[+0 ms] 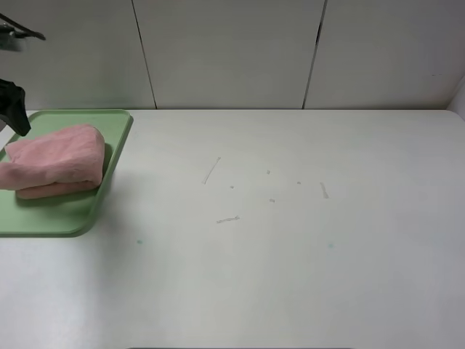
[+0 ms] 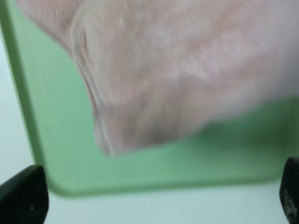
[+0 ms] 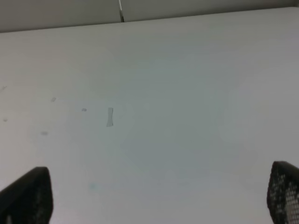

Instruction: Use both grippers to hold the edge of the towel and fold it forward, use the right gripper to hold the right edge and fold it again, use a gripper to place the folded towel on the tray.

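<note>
The towel lies folded into a thick pink bundle on the green tray, at about 9 o'clock on the white counter in the high view. It lies across the tray's middle and runs off the frame's left edge. The left gripper hangs over the tray's rim, jaws wide and empty, its blurred view filled by towel and tray. The right gripper hangs over bare counter, jaws wide, gripping nothing. Faint scuffs mark the counter's middle.
</note>
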